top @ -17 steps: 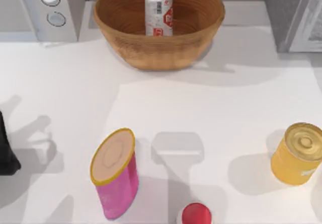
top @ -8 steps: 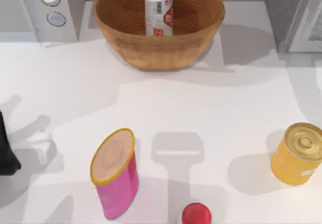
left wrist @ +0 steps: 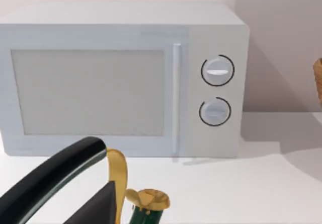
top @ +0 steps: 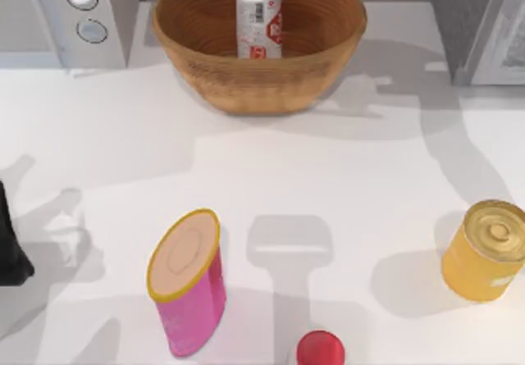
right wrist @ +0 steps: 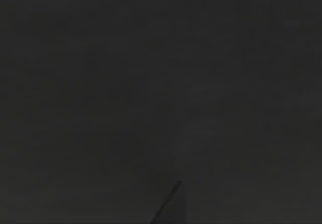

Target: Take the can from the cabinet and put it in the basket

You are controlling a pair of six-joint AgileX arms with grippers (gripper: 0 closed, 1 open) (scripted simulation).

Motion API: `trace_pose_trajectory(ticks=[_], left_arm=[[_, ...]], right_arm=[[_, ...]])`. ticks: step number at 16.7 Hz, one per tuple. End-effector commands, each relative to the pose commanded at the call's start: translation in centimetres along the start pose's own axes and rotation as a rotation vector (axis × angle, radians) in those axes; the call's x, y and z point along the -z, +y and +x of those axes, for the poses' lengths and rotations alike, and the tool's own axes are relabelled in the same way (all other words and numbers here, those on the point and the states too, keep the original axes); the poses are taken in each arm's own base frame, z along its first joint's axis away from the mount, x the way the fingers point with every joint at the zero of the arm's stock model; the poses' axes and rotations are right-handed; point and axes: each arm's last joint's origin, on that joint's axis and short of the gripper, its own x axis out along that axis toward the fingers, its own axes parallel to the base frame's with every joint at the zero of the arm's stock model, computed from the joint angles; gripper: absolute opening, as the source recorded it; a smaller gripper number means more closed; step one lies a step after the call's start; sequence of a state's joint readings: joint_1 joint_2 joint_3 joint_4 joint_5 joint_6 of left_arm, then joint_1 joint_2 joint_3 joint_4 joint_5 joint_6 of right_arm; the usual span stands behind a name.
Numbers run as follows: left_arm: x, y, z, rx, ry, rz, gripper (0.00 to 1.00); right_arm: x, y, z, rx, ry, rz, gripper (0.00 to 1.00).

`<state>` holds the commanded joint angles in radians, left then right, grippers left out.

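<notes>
Looking down from the top view, the can stands upright inside the basket, near its far wall, with the long axis vertical. The basket sits at the back of the table, between the microwave at the left and the cabinet at the right. By this, I judge the placing is already done. The left arm is a dark shape at the table's left edge, well apart from the basket, which lies toward the back and the right from it. A pink cylinder, a red cap and a yellow tin stand at the front.

In the left wrist view, the microwave faces the camera, and dark and gold parts sit low in front. How far open this hand is, I cannot tell.

The right wrist view is dark, so that hand's state is also unknown to me. No further reach seems needed.
</notes>
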<state>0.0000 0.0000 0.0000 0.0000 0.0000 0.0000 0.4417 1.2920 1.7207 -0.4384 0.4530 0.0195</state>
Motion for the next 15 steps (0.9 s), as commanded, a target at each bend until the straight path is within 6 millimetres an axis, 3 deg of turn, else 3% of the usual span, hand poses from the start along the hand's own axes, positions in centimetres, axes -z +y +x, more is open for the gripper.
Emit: trace_pose_trajectory(ticks=[4, 11, 15], left_arm=[[0.0, 0.0, 0.0, 0.0, 0.0, 0.0, 1.0], [0.0, 0.0, 0.0, 0.0, 0.0, 0.0, 1.0], [0.0, 0.0, 0.0, 0.0, 0.0, 0.0, 1.0]], right_arm=[[-0.7, -1.0, -0.7, 0.041, -0.023, -0.003, 1.0], [-0.7, -1.0, 4.2, 0.042, -0.021, -0.002, 1.0], [-0.9, -1.1, 3.5, 0.037, -0.03, -0.001, 1.0]])
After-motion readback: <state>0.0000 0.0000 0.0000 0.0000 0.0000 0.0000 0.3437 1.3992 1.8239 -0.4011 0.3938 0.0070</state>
